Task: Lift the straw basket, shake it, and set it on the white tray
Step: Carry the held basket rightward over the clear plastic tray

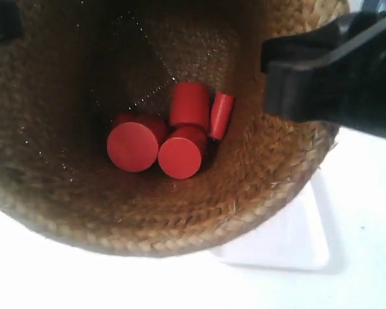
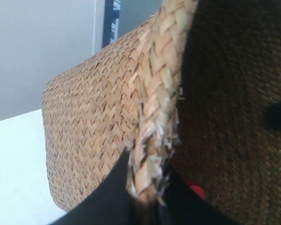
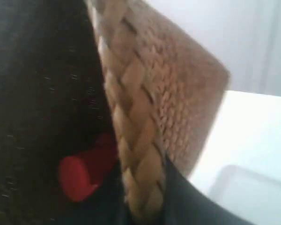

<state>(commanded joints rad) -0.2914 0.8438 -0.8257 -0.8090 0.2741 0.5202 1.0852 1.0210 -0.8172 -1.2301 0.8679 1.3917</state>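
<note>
Your straw basket [image 1: 180, 225] is a brown, bucket-shaped weave with a thick braided rim and a dark inside. In the left wrist view its outer wall [image 2: 84, 131] shows a tight herringbone pattern, and loose frayed strands stick out of the braid where the fingers meet it. In the right wrist view the wall [image 3: 178, 93] narrows away from the rim toward the base.

The mouth opens toward the exterior camera, so the basket's long axis, base to rim, runs almost straight at that lens. You look right down inside, where a cluster of red cylinders [image 1: 180, 138] lies on the bottom, one of them thinner than the rest.

The basket fills most of the exterior view over a white tabletop [image 1: 51, 283]. A corner of the white tray [image 1: 296, 244] shows past the rim at the lower right, and the right wrist view also shows the tray [image 3: 243, 192] beside the basket wall. You cannot tell whether the base touches it.

Your left gripper [image 2: 145, 201] is pinched onto the rim, one finger outside and one inside. Your right gripper [image 3: 143, 206] clamps the braid the same way. The arm at the exterior view's right [image 1: 334, 77] sits over the rim.
</note>
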